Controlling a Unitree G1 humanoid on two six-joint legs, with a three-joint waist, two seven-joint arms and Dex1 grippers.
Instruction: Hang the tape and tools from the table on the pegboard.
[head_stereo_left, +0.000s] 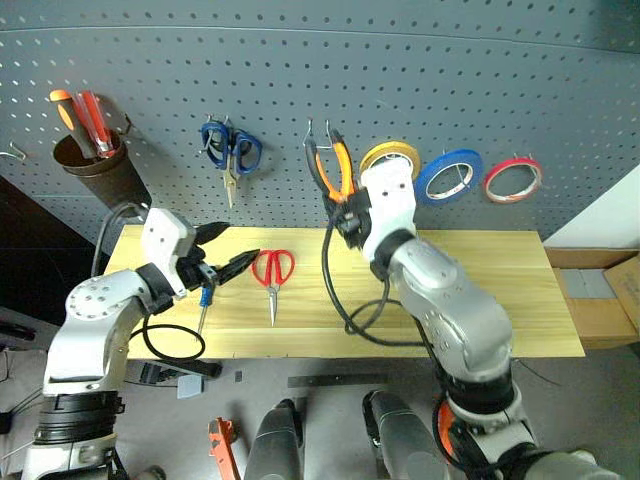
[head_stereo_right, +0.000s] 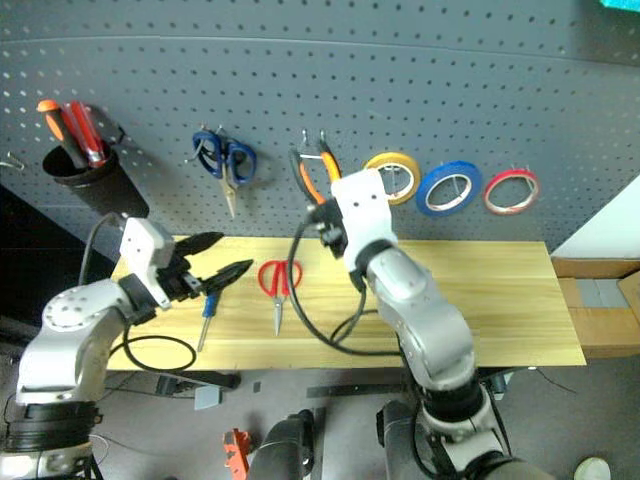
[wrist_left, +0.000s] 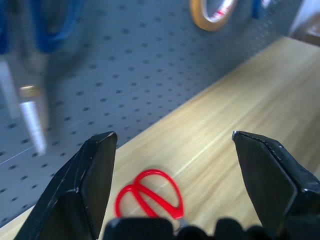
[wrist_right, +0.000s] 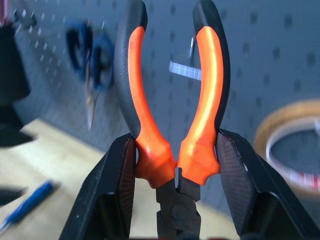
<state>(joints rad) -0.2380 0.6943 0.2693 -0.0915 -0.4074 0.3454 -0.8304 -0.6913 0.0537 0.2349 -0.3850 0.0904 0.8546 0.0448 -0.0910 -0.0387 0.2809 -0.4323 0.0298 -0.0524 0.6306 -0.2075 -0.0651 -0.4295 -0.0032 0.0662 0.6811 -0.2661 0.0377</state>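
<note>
Silver-grey rounded arm shells, boxy white wrist housings. Left hand and right hand each with two black wedge-shaped fingers, faintly textured inside. Black cable looped from each wrist.

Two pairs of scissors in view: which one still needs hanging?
The red-handled scissors, lying flat on the table beside the open left gripper. The blue-handled scissors already hang on the pegboard.
</note>
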